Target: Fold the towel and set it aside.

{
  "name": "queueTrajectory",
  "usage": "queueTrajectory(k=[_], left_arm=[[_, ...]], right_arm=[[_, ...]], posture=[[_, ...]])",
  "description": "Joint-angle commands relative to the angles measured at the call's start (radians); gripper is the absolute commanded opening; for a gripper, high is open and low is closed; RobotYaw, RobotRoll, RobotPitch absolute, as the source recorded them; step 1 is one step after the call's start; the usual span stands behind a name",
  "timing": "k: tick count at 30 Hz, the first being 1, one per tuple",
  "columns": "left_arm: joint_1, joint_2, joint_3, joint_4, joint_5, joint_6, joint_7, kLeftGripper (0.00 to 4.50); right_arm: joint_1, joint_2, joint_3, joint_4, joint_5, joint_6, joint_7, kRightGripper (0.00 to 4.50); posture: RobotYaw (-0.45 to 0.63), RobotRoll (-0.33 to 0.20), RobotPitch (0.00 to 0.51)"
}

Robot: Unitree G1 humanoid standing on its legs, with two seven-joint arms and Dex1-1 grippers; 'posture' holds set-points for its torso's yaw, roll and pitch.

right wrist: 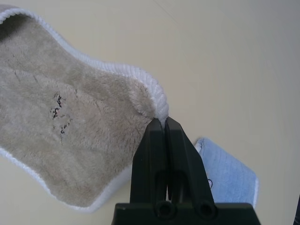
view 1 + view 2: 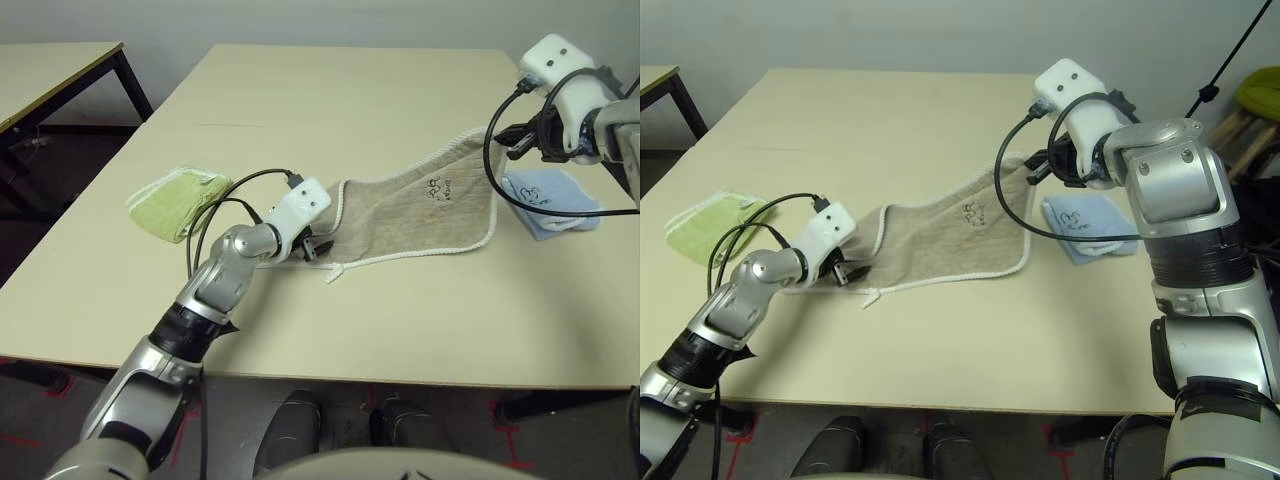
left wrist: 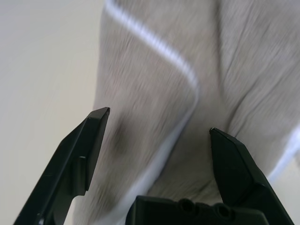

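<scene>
Nothing readable here tbh. The beige-brown terry towel with white stitched edging [image 2: 420, 210] has a small dark printed mark [image 2: 437, 186], but it's too tiny to make out any letters.

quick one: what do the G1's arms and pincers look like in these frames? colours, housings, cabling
Forearms are silver metal with black ribbed joint collars. Each wrist carries a white rounded camera housing, the right one showing two small dark dots, with black cables looping back along the arm. The left pincer and the right pincer each have two black, angular, tapered fingers on a black base with round screw holes.
</scene>
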Motion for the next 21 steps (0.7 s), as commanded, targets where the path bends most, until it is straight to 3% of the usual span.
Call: queueTrajectory(k=[1,21], left_arm=[[0.001,-0.005,0.024,0.025,0.002,-0.023,0.003,4.48],[-0.062,-0.087,0.02,0.133,0.05,-0.09,0.018,4.48]], right_arm=[[-0.015,0.004,-0.011,-0.006,0.01,-0.009,0.001,0.0],[-0.006,-0.003,-0.018,-0.023,0.014,-0.007,0.002,0.0]], posture=[[0.07,0.0,0.045],[0.06,0.0,0.041]])
